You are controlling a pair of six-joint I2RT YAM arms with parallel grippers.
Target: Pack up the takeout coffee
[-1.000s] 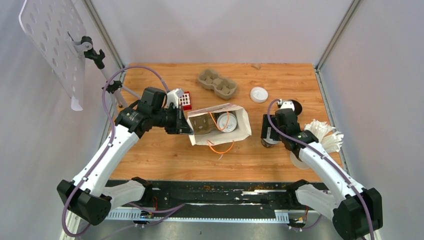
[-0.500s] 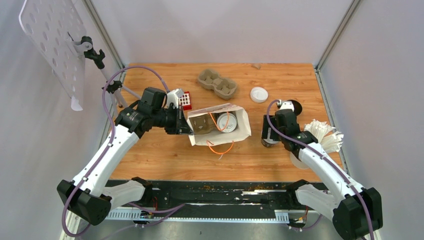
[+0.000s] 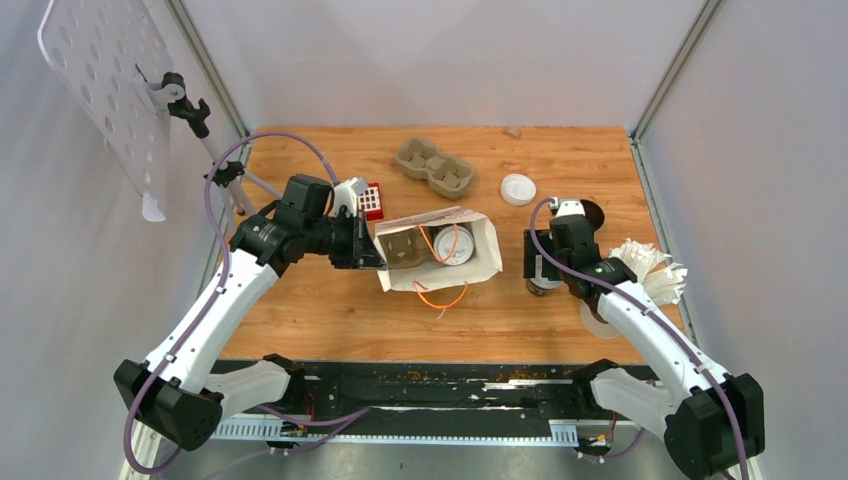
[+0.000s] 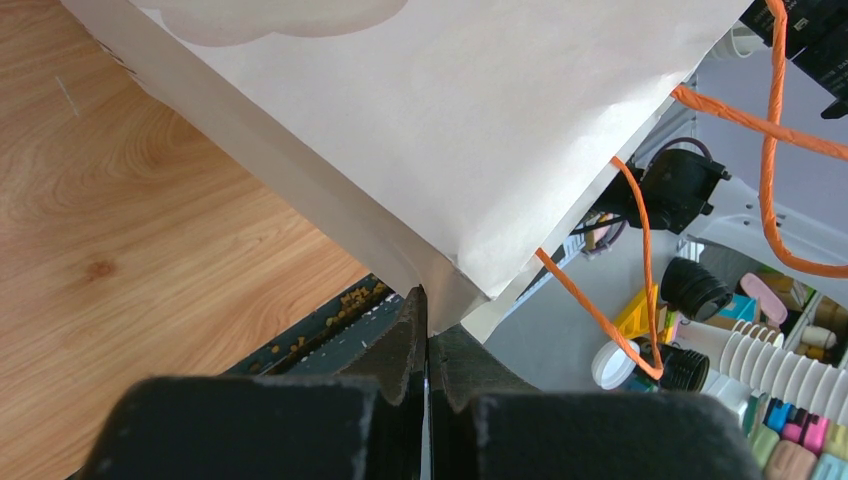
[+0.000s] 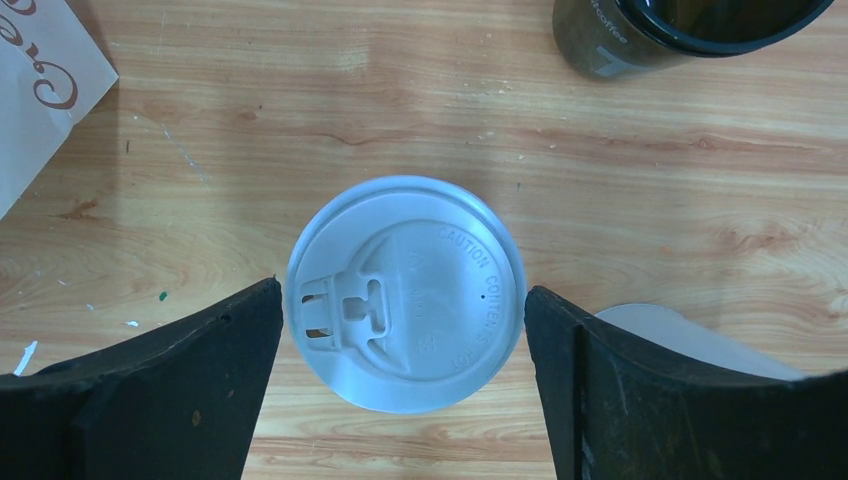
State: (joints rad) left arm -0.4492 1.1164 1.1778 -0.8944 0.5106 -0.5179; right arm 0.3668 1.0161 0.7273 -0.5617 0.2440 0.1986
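From above: reaches the left arm up and right from its near-left base, elbow bent, and pinches the left gripper [image 3: 371,256] tight on the left end of the white paper bag [image 3: 478,262]. Shows one bagged takeout coffee [image 3: 456,246], white lid up, inside the open bag. Bends the right arm up and left from the near-right base, wrist turned down, right gripper [image 3: 541,281] directly over a second takeout coffee [image 3: 540,287] standing on the table [image 3: 320,320], right of the bag and near the lidless dark cup [image 3: 591,212].

From the left wrist: clamps both jaws together on a folded corner of the bag, orange handles [image 4: 640,250] looping off to the right.

From the right wrist: looks straight down on the second takeout coffee's lid, centred between the fingers [image 5: 150,390]. Holds the jaws spread wide, one just beside each side of the rim; cannot tell whether either touches.
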